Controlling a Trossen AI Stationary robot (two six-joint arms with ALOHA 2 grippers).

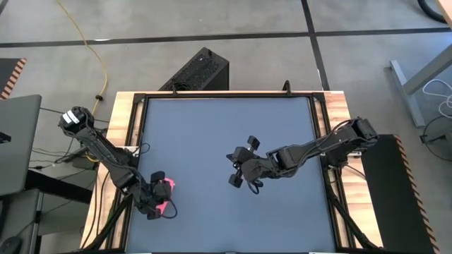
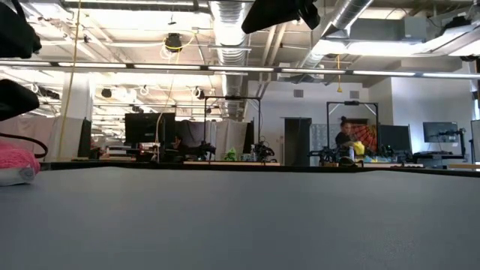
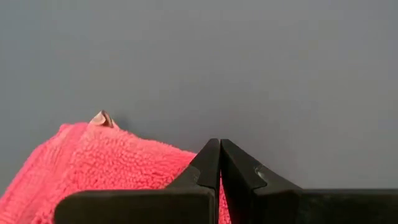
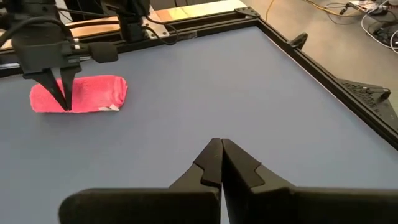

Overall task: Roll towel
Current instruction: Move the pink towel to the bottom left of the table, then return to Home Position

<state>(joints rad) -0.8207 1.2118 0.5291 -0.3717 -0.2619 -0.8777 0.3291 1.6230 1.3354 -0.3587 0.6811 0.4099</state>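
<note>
The pink towel lies on the dark grey table near its front left corner, bundled into a short thick roll with a small white tag at one end. It also shows in the high view, the low view and the left wrist view. My left gripper is shut and points steeply down at the roll's other end. My right gripper is shut, holds nothing and hovers high over the table's middle. My left gripper's shut fingertips come down from above at the towel's end away from the tag. The roll lies flat on the table beneath them. Whether the tips touch the cloth, I cannot tell.
A black raised frame and wooden side boards border the table. A black box stands beyond the far edge. Bare grey tabletop stretches between the towel and my right gripper.
</note>
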